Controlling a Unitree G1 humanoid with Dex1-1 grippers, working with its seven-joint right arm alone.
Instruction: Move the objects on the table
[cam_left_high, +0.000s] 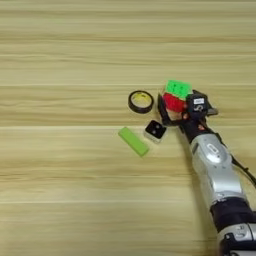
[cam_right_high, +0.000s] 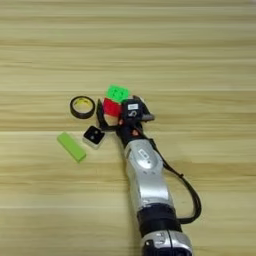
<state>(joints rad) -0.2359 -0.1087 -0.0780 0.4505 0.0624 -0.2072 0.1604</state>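
Observation:
The multicoloured puzzle cube (cam_left_high: 178, 90), green on top and red on its near side, rests on the wooden table (cam_left_high: 60, 60) right of centre. My right gripper (cam_left_high: 176, 100) reaches in from the lower right and is open at the cube, one black finger (cam_left_high: 161, 107) just beside its left red side and the other hidden behind the gripper head. A small white cube with a black face (cam_left_high: 155, 130) lies just below and to the left of the gripper. The flat light-green block (cam_left_high: 133, 141) lies slanted further left.
A black tape ring (cam_left_high: 141, 101) lies flat just left of the gripper's left finger. The silver forearm (cam_right_high: 145, 175) with a black cable looping off it crosses the lower right of the table.

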